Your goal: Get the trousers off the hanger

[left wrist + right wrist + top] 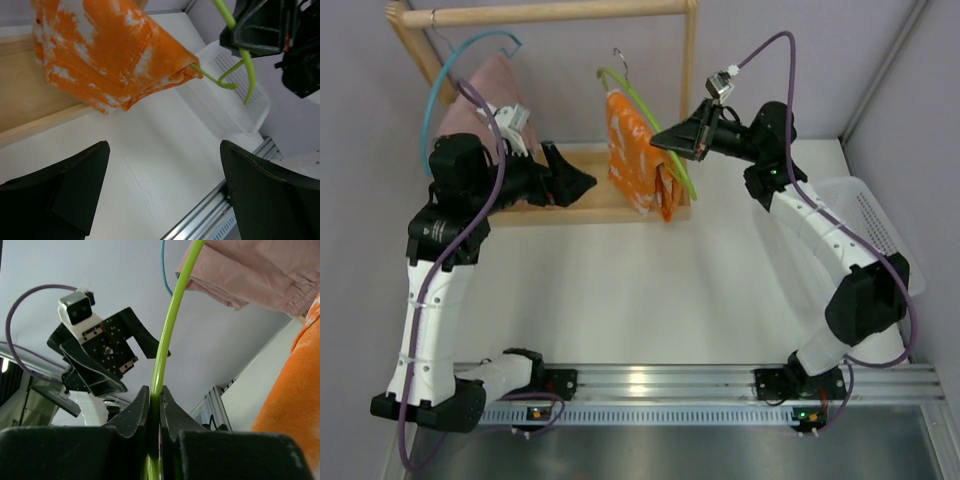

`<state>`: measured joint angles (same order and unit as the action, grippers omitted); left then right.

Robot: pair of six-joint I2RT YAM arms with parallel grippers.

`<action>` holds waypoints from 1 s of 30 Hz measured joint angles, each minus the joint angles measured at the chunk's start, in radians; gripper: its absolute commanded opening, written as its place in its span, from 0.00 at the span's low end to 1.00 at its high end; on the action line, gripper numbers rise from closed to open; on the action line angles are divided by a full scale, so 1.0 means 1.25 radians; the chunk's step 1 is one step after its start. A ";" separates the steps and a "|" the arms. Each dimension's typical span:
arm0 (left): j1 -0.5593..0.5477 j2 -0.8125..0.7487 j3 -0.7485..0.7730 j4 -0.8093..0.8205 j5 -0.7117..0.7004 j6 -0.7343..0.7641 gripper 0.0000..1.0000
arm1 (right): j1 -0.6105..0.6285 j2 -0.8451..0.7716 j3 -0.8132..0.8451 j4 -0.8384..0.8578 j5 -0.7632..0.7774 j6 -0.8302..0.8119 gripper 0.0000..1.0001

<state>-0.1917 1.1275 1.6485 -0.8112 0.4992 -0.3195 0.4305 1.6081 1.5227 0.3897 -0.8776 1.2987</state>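
Starting left: spotting pink trousers (pixel 485 90) slung over a blue hanger (pixel 432 110) on the rack (pixel 550 12). Next along, left claw (pixel 570 180), spread wide, gripping nothing, aimed at the orange trousers (pixel 635 165). Folded over the green hanger (pixel 249 75), dangling low near the rack's base. Further right, right claw (pixel 665 140), clenched on that hanger's wire. Looks light, limp and floppy, likely to slide off with little pull. Best to pinch the folded lower corner, clear of the wire, then draw sideways.
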 measured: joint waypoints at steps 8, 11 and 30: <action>0.000 0.061 -0.049 0.208 0.134 -0.276 0.99 | 0.036 -0.097 -0.171 0.078 0.010 -0.031 0.00; -0.002 0.099 -0.109 0.287 0.155 -0.391 0.99 | 0.046 -0.123 -0.200 0.088 0.012 -0.037 0.00; -0.088 0.064 -0.424 0.901 0.042 -0.765 0.88 | 0.081 -0.127 -0.208 0.051 0.094 -0.133 0.00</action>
<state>-0.3019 1.2079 1.1183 0.3145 0.5522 -1.2762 0.5316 1.4490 1.2633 0.4534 -0.7597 1.1320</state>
